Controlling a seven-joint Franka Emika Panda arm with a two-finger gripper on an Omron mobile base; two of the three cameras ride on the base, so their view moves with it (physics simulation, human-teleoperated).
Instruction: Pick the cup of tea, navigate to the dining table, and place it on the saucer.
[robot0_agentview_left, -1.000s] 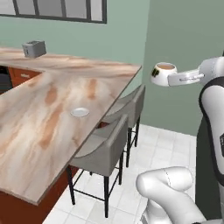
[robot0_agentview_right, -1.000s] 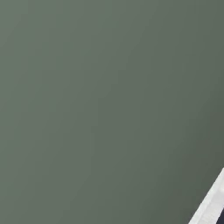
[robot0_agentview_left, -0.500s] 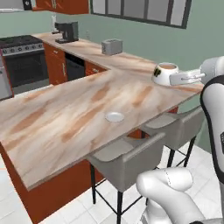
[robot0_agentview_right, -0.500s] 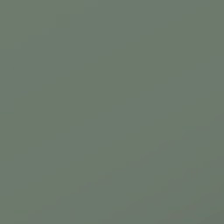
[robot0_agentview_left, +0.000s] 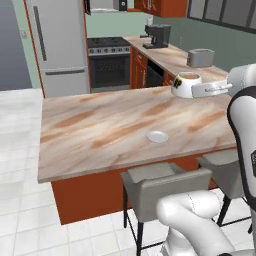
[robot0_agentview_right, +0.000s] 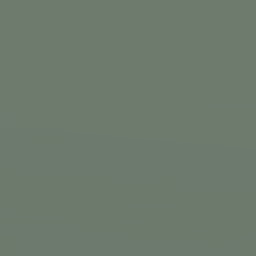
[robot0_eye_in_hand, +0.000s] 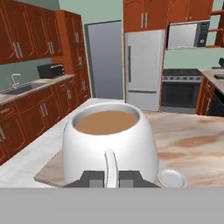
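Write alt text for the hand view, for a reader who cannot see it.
A white cup of tea fills the foreground, its handle clamped between the shut gripper fingertips. Just right of it and lower, a small white saucer lies on the marbled dining table. Behind stand a fridge, a stove and red-brown cabinets.

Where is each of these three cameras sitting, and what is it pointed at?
Left base view: behind the arm's left, looking down over the table, saucer, stools and the stove beyond; white arm at right carries the cup.
Right base view: faces plain grey-green, apparently a wall; no robot parts.
Hand view: on the hand, looking along the tool, shut on the cup's handle.
Shared: left base and hand views both show cup, saucer, table.
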